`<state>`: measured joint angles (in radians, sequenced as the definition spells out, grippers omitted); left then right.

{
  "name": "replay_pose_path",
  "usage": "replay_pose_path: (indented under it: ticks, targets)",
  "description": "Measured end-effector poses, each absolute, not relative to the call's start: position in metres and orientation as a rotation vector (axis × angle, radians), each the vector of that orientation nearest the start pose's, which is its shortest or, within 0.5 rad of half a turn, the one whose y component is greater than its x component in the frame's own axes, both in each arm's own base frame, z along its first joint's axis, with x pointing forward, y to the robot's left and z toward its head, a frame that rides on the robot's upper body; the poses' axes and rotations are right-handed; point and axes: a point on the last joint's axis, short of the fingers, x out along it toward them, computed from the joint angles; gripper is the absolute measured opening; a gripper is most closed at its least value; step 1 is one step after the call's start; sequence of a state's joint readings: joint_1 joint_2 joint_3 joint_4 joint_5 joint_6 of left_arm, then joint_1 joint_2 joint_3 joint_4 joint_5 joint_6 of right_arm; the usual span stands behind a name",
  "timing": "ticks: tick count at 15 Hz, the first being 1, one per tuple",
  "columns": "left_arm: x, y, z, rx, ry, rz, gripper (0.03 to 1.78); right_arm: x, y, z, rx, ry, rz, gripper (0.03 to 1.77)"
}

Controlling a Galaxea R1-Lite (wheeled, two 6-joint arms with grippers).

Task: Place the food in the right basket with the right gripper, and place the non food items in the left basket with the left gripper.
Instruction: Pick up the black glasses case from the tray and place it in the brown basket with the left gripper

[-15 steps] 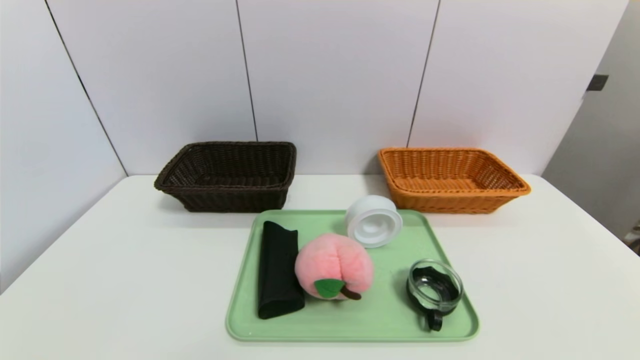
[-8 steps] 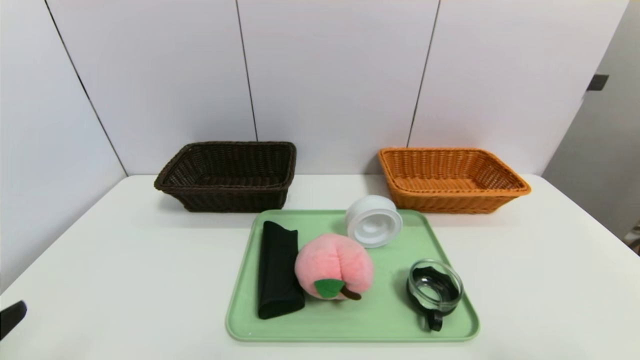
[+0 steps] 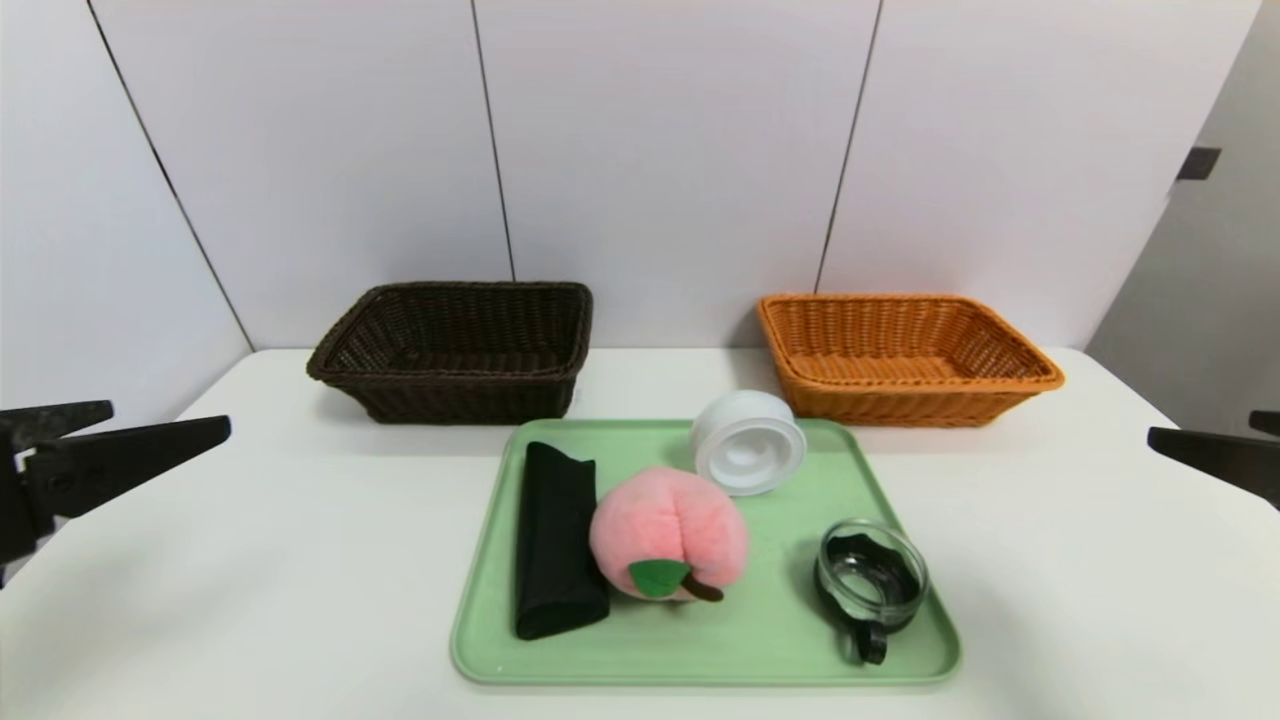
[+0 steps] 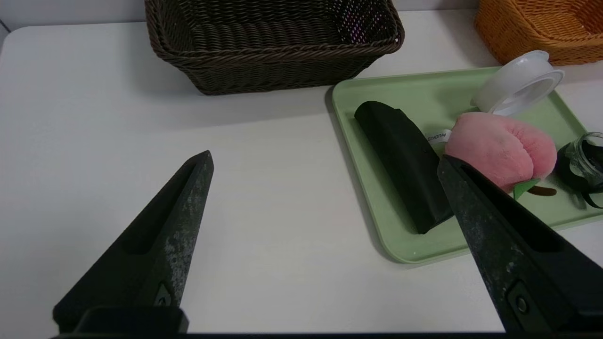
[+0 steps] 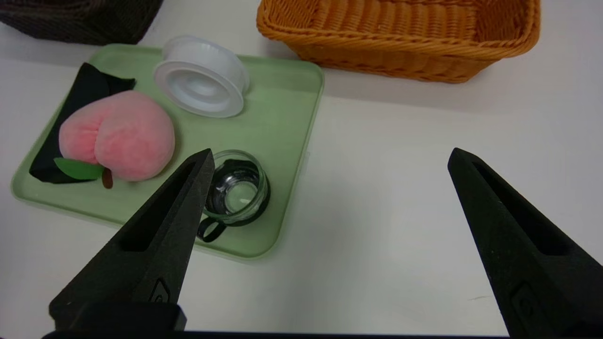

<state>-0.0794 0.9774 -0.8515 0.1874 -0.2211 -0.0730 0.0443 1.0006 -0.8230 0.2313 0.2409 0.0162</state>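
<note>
The pink plush peach (image 3: 668,535) (image 5: 118,134) lies in the middle of a green tray (image 3: 700,665). A black folded pouch (image 3: 556,540) (image 4: 405,160) lies on the tray against the peach's left side. A white round container (image 3: 746,440) (image 5: 202,82) sits at the tray's back, and a clear glass cup (image 3: 870,580) (image 5: 238,188) with a black handle at its front right. The dark brown left basket (image 3: 455,350) and the orange right basket (image 3: 900,355) stand empty behind the tray. My left gripper (image 3: 168,417) (image 4: 324,157) hangs open at the table's left edge. My right gripper (image 3: 1200,428) (image 5: 330,150) hangs open at the right edge. Both hold nothing.
White wall panels rise right behind the baskets. The white table (image 3: 250,560) has bare surface on both sides of the tray and between the two baskets. Its left and right edges lie close under the two grippers.
Both grippers have come into the head view, the left one rising along the left edge and the right one entering at the right edge. Nothing on the tray has moved.
</note>
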Motion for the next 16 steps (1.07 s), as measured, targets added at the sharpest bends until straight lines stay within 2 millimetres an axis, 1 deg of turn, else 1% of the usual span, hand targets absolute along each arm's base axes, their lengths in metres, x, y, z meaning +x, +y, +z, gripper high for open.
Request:
replay_pose_path:
  ticks: [3, 6, 9, 12, 14, 16]
  targets:
    - [0.146, -0.029, 0.268, -0.092, 0.412, -0.357, 1.69, 0.132, 0.020, 0.249, 0.049, 0.469, 0.347, 1.71]
    - [0.167, -0.051, 0.264, -0.111, 0.483, -0.413, 1.69, 0.147, 0.028, 0.250, 0.044, 0.496, 0.383, 1.71]
    - [0.188, -0.086, 0.253, -0.124, 0.571, -0.386, 1.69, 0.159, 0.032, 0.248, 0.044, 0.525, 0.392, 1.71]
    - [0.214, -0.125, 0.249, -0.195, 0.625, -0.324, 1.69, 0.167, 0.035, 0.242, 0.053, 0.564, 0.399, 1.71]
    - [0.231, -0.148, 0.246, -0.253, 0.664, -0.283, 1.69, 0.170, 0.036, 0.239, 0.061, 0.583, 0.398, 1.71]
    - [0.245, -0.170, 0.239, -0.272, 0.700, -0.250, 1.69, 0.171, 0.036, 0.237, 0.061, 0.592, 0.397, 1.71]
